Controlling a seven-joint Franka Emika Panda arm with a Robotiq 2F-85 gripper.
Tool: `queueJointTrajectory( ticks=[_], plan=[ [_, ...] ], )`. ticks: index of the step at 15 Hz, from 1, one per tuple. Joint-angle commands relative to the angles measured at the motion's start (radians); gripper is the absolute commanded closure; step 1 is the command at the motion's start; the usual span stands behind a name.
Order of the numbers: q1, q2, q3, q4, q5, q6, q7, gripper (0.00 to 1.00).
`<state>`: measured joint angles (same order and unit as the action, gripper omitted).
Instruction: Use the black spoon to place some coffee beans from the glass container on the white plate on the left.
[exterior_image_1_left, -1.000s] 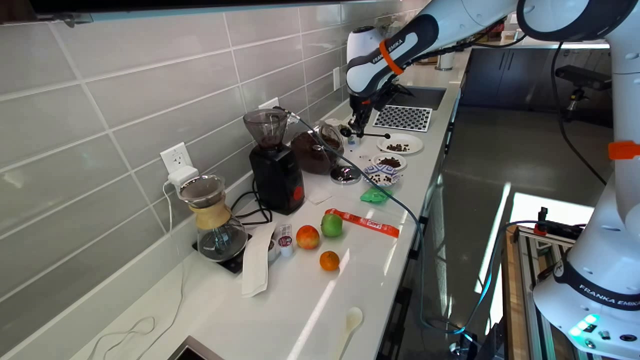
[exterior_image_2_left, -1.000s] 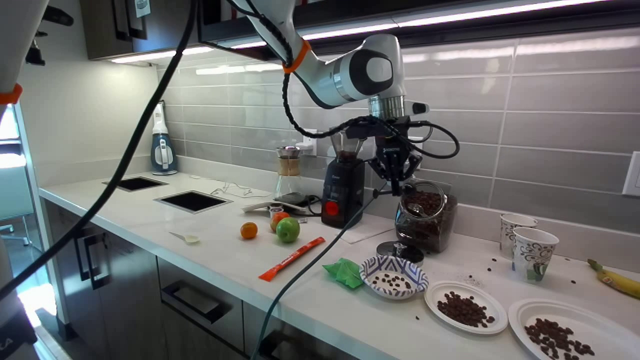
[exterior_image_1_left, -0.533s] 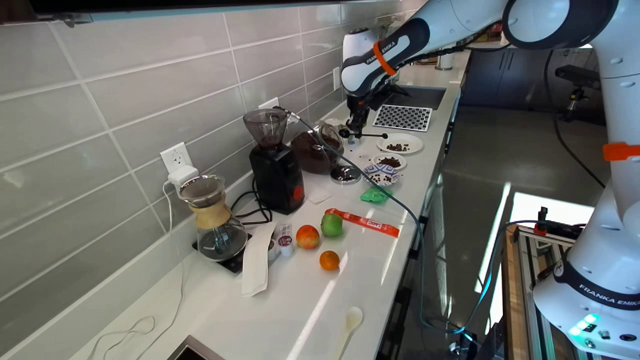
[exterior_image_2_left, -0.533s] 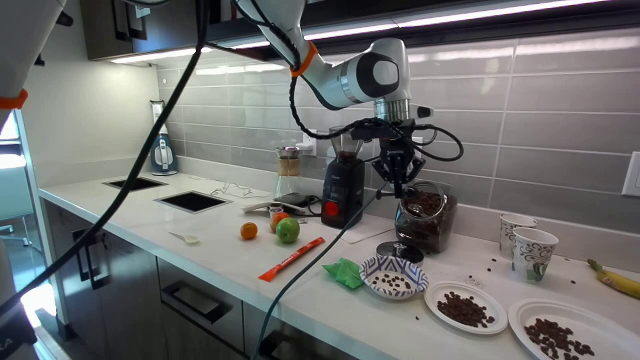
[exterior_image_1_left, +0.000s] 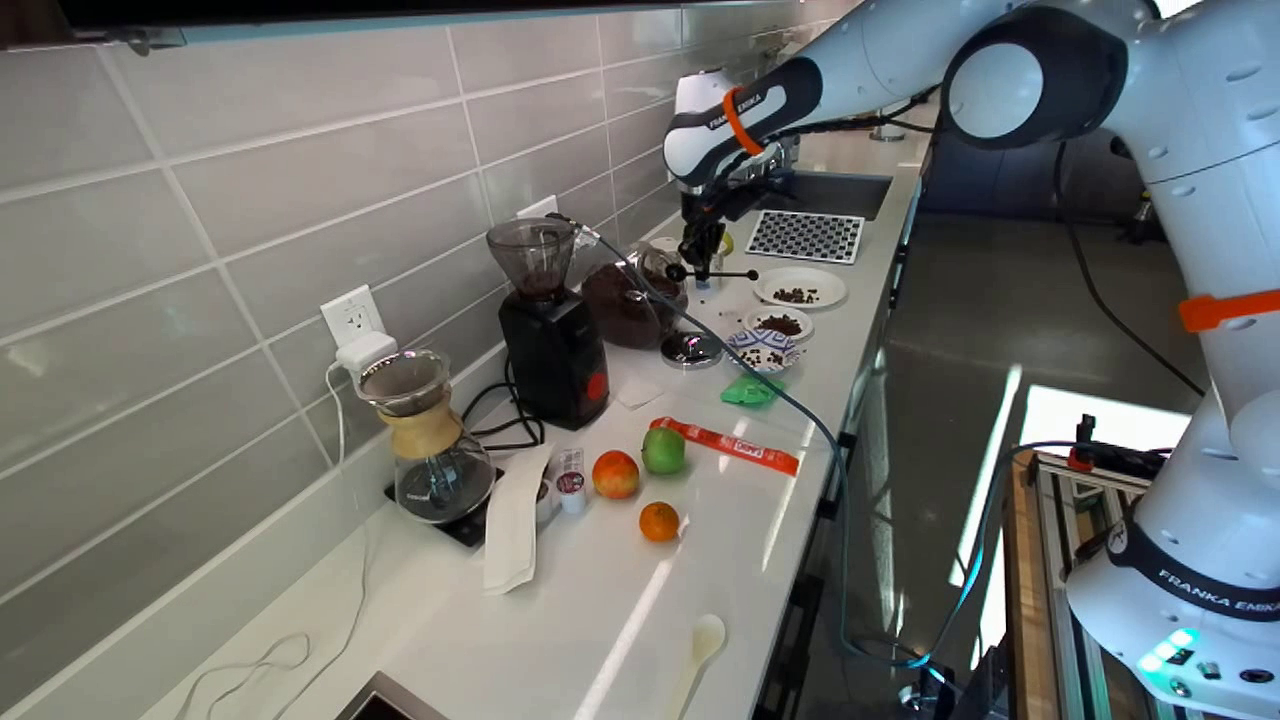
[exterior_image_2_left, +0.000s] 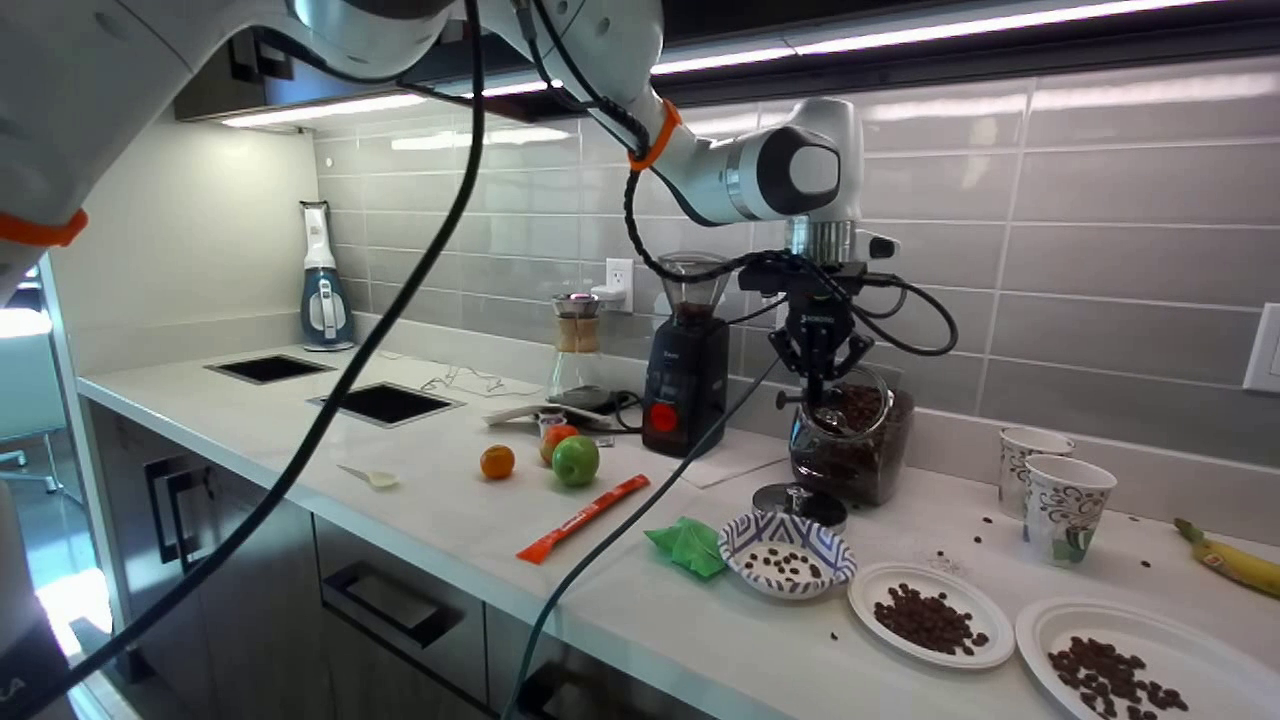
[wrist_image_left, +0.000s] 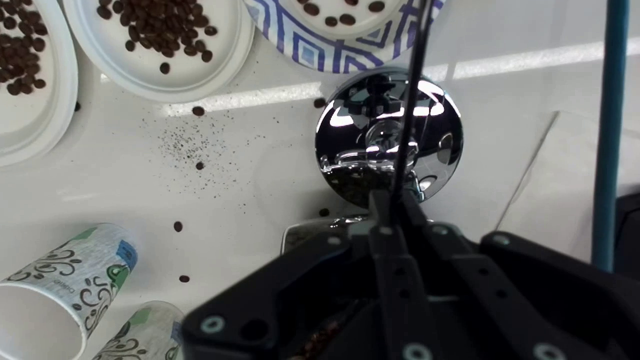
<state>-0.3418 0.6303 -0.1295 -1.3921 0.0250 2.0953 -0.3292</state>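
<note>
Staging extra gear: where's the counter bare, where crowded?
Bare: counter between white strip, orange and cream spoon; also between that spoon and red packet. Crowded: around glass container, shiny lid, patterned bowl, both white plates. Stray coffee beans between lid and cups.

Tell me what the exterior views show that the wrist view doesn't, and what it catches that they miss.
Only the exterior views: a green apple, an orange, a red packet, a cream spoon and a glass carafe.

Only the wrist view: pale bolt heads around the fingers, too small to make out elsewhere.

Both: the black spoon held in the fingers, the shiny lid, the blue-and-white bowl, white plates with coffee beans, a blue cable, and the glass container, only partly visible in the wrist view.
</note>
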Motion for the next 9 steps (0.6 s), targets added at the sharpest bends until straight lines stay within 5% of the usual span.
queueJointTrajectory(
  ticks=[1,9],
  plan=[
    [-0.044,0.095,0.038,0.141,0.051,-0.054,-0.042,0.99],
    [-0.044,0.240,0.050,0.324,0.035,-0.065,-0.024,0.99]
  ],
)
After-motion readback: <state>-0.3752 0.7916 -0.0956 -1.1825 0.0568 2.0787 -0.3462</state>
